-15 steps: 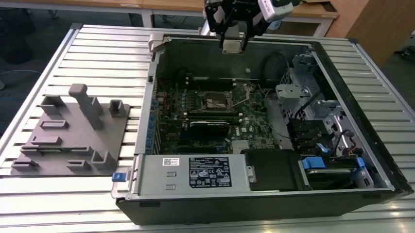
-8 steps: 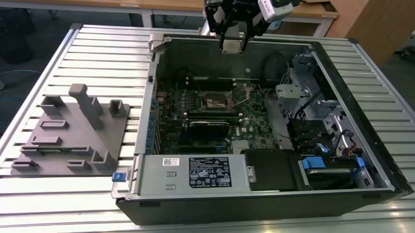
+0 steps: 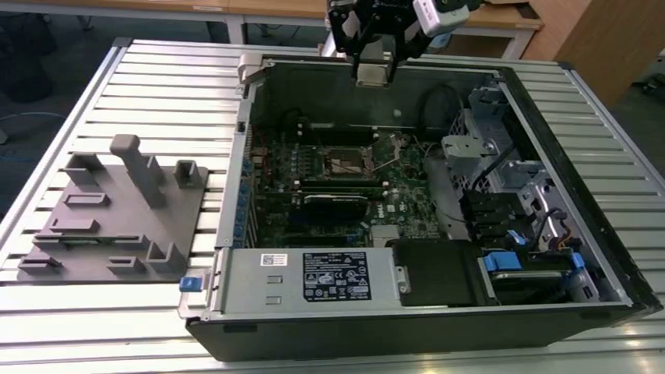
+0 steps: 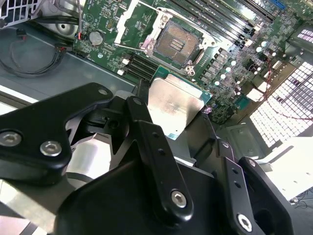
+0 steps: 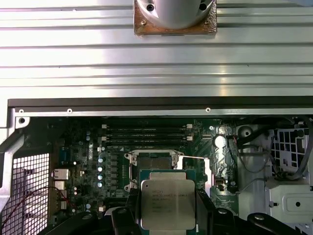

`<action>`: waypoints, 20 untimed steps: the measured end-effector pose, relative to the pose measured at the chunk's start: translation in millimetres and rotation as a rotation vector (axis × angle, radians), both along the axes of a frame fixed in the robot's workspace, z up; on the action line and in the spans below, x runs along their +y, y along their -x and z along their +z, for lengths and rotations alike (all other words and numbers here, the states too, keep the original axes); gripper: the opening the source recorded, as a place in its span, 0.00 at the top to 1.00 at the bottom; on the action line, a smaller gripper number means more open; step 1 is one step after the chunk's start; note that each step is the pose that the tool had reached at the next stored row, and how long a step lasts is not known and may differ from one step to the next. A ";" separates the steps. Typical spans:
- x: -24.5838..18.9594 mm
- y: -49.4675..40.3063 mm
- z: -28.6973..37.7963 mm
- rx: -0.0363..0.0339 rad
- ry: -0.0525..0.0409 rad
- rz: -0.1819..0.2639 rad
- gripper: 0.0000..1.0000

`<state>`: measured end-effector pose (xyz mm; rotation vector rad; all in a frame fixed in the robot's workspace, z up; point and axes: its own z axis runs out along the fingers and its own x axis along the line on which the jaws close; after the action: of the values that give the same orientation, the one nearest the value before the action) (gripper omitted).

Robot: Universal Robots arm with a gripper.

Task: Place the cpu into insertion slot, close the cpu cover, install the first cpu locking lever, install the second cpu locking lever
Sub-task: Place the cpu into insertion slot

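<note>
My gripper (image 3: pixel 374 72) hangs above the far wall of the open computer case (image 3: pixel 416 327), shut on the cpu (image 3: pixel 374 75). In both wrist views the cpu (image 4: pixel 173 110) (image 5: pixel 167 203) is a flat square chip with a dull silver top, pinched at two opposite edges by the black fingers (image 4: pixel 142 115) (image 5: pixel 203 208). The insertion slot (image 3: pixel 348 162) (image 4: pixel 178 43) (image 5: pixel 154 161) lies on the green motherboard (image 3: pixel 406 195), bare, dark in the centre, well below the chip. The cpu cover (image 4: pixel 128 22) stands swung open beside the slot. A thin locking lever (image 5: pixel 195 157) sticks out at the slot's side.
A grey fixture plate (image 3: pixel 114 218) with upright pegs lies on the slatted metal table (image 3: pixel 156 78) at the exterior view's left. Inside the case are a black card (image 3: pixel 332 204), the power supply (image 3: pixel 311 276), cables and a drive cage (image 3: pixel 499 156).
</note>
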<state>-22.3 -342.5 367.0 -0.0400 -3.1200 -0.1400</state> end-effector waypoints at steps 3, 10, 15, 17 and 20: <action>0.0 0.0 -0.6 -0.0001 -0.0002 0.000 0.46; 0.0 0.0 -2.0 0.0000 0.0000 0.000 0.46; 0.0 0.0 -2.7 -0.0001 -0.0003 0.000 0.46; 0.0 0.0 -3.5 0.0000 -0.0001 0.000 0.46; 0.0 0.0 -4.6 0.0001 0.0002 0.000 0.46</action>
<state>-22.3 -342.5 362.3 -0.0400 -3.1200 -0.1397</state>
